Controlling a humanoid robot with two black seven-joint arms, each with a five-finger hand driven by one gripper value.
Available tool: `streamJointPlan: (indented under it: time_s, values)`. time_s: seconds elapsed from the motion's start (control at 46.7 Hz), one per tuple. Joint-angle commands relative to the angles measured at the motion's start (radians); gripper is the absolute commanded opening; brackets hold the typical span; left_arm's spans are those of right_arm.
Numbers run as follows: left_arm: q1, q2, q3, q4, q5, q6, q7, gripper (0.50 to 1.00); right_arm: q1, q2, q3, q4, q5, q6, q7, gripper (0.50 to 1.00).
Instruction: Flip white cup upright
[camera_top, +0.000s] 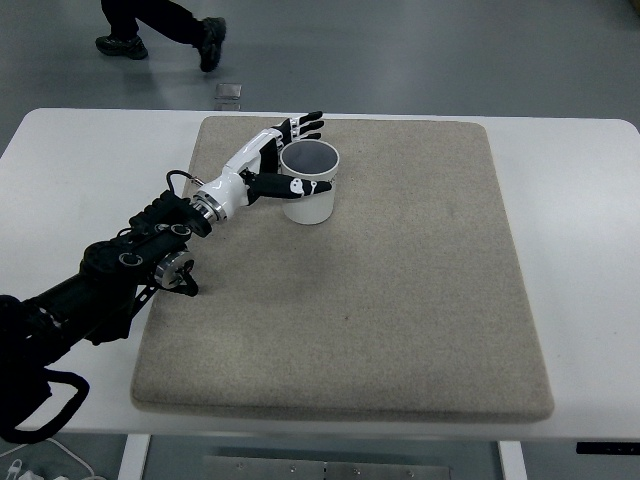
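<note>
While the big white desk (580, 250) fills most of the view, a large tan mat (400, 290) lies flat on top of it and covers the middle. Next in size is the robot's left arm (110, 280), which is dark and comes in from the left edge, then turns white near the wrist. At its end is the left hand (285, 160), close to the far left corner of the mat. Right against that hand is the white cup (310, 182). It stands on its bottom on the mat, with its round open mouth facing up, so the flip looks done. The thumb (285, 185) lies across the front of the cup and the other fingers (305, 127) stretch out behind it, so the hand seems to be loosely wrapped around the cup, not squeezing hard. What looks left is just to let go and pull the arm away without tipping it. No right arm shows. Far off on the grey floor, a person's legs and shoes (165, 30) can be seen.
</note>
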Motion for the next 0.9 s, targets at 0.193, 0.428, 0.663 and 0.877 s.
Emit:
streamJointPlan:
  time_s: [0.193,0.428,0.663,0.877]
  values:
    - [0.000,0.012,-0.036,-0.052,0.000,0.000,0.000,0.996,-0.002,0.000,0.000,0.000,0.000,-0.002,0.000,0.930]
    - [-0.006,0.020,-0.131,-0.089,-0.005,-0.008,0.000,0.996,-0.003,0.000,0.000,0.000,0.000,-0.003,-0.001,0.930]
    - [-0.048,0.020,-0.139,-0.043,-0.187,-0.008,0.000,0.996,-0.003,0.000,0.000,0.000,0.000,-0.005,-0.001,0.930]
    - [-0.091,0.006,-0.153,0.053,-0.256,0.009,0.000,0.996,-0.003,0.000,0.000,0.000,0.000,-0.005,-0.001,0.930]
